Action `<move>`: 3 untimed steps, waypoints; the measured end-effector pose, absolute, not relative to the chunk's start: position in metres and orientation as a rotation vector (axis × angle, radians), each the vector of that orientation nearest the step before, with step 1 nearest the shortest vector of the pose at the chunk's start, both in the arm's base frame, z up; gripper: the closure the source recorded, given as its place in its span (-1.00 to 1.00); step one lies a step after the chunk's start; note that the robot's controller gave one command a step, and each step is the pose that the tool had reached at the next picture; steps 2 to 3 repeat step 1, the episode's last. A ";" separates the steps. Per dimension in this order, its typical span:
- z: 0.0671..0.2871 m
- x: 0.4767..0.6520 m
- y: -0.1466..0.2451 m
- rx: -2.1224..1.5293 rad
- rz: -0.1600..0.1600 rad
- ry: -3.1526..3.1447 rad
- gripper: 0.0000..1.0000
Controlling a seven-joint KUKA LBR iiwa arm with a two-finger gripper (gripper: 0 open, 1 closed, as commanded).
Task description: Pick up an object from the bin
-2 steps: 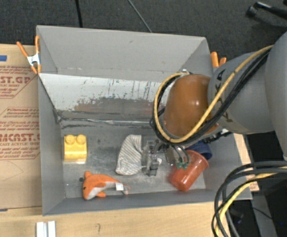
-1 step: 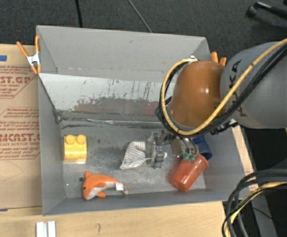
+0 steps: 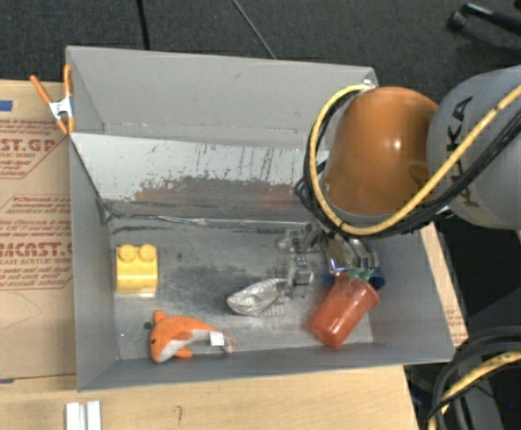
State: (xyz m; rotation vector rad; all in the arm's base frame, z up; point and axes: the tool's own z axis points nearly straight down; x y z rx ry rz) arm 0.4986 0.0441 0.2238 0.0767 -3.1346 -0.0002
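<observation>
My gripper (image 3: 294, 267) reaches down from under the orange wrist cover into the right middle of the bin. Its metal fingers hang right over the upper right end of a crumpled silver foil-like piece (image 3: 257, 297) on the bin floor. Whether the fingers touch it I cannot make out. Just right of the gripper lies a red-orange plastic cup (image 3: 341, 312), tilted on its side. An orange and white toy fish (image 3: 182, 337) lies near the front wall, left of the silver piece.
A yellow two-stud toy brick (image 3: 136, 269) sits by the left wall. The arm and its orange cover with yellow and black cables hang over the bin's right side, hiding the floor beneath.
</observation>
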 end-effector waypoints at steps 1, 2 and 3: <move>0.438 0.513 0.041 0.047 -0.002 -3.155 1.00; 0.438 0.513 0.041 0.047 -0.002 -3.155 1.00; 0.438 0.513 0.041 0.047 -0.002 -3.155 1.00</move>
